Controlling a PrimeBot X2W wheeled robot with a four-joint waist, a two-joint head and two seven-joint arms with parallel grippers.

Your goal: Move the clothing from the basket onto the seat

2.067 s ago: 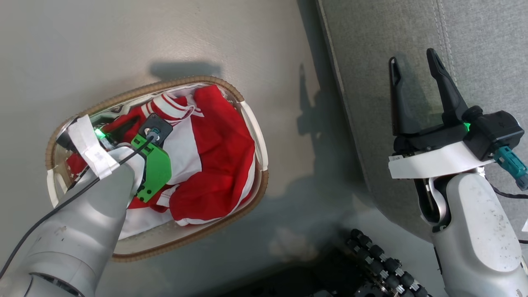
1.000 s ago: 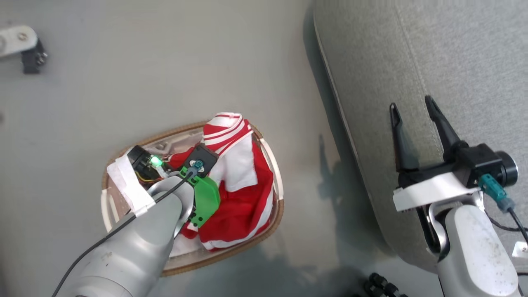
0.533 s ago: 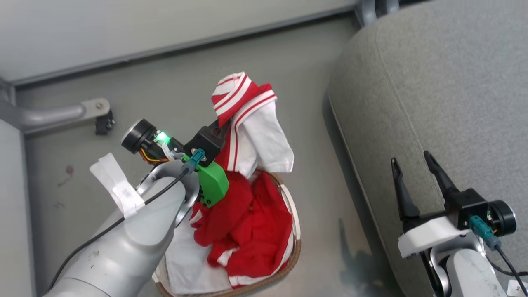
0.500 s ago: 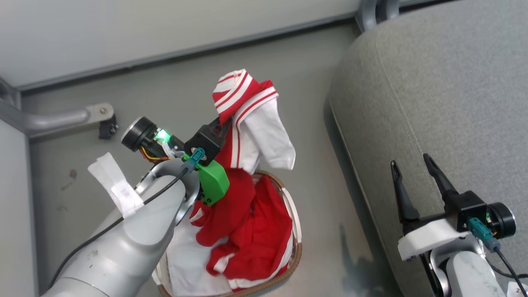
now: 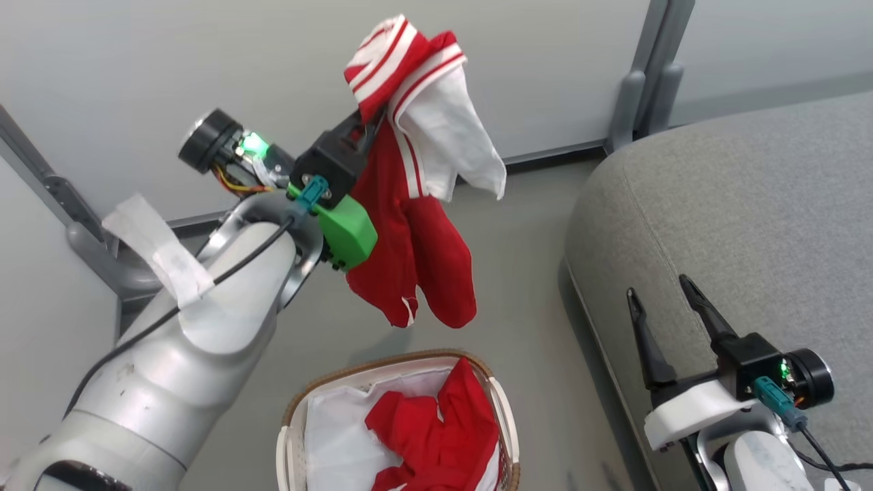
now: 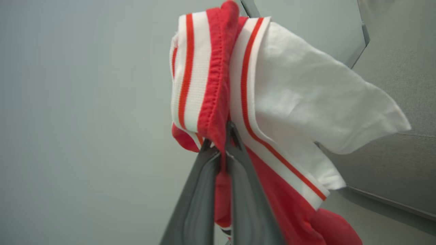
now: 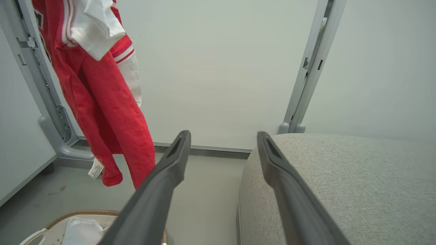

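Your left gripper point(image 5: 367, 128) has its two dark fingers pressed together, pinching the red-and-white striped ribbed band of a red sports garment with white panels point(image 5: 416, 252). The right gripper point(image 5: 658, 288) is spread wide and holds nothing.

The large grey fabric-upholstered seat point(image 5: 736, 218) is your landmark. The pinched garment hangs in the air to the left of the seat, apart from its rounded left edge and not touching it. Its long axis runs straight down from the pinched band to two loose red ends. A white panel flares out on the side facing the seat. The coming move turns on a sideways carry to the right, from the left arm's hold toward the seat. I cannot tell whether the dangling ends would pass above the seat's edge or brush it.

The right gripper hovers over the seat's near left edge, much closer to the seat than the left one. The left arm has the cloth, though, so the carry is its job.

The small oval white basket with a tan woven rim point(image 5: 382, 360) stands on the floor left of the seat, below the hanging garment. A second crumpled red garment point(image 5: 443, 436) lies in it on the white fabric liner point(image 5: 334, 436).

A small white tag point(image 7: 95, 169) dangles near the garment's lower end, its print too small to read. A dark mark near the top is cut off, and no brand is legible.
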